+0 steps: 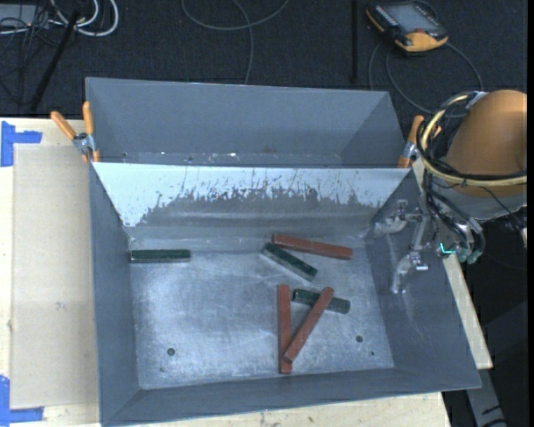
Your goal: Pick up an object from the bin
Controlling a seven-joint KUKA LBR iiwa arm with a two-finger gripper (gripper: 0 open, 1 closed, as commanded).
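While the orange-covered wrist (pixel 491 136) of the arm hangs beyond the right rim of the grey metal bin (pixel 240 123), the end effector (pixel 403 272) sits over the bin's sloping right wall, at about mid-depth. From this angle I cannot tell whether it is wide or narrow. It stands apart from every loose thing on the bin floor.

The things nearest to it lie to its left, in the right half of the floor. Closest at the far side is a long red-brown flat stick (pixel 313 246), lying almost crosswise with its right end pointing toward the end effector. Just beside it, on its near-left side, lies a dark green flat bar (pixel 290 261), tilted and touching or slightly under the red-brown one. Nearer to the camera is a small group: an upright red-brown stick (pixel 284 336) running from far to near, and a tilted red-brown stick (pixel 313 314) that leans across it, the two meeting at their near ends. A short dark green piece (pixel 335 305) lies crosswise under the tilted stick's far end, and its right end is the part of this group nearest the end effector.

Well apart from all these, by the left wall, a lone dark green strip (pixel 160 256) lies crosswise at the foot of the far slope
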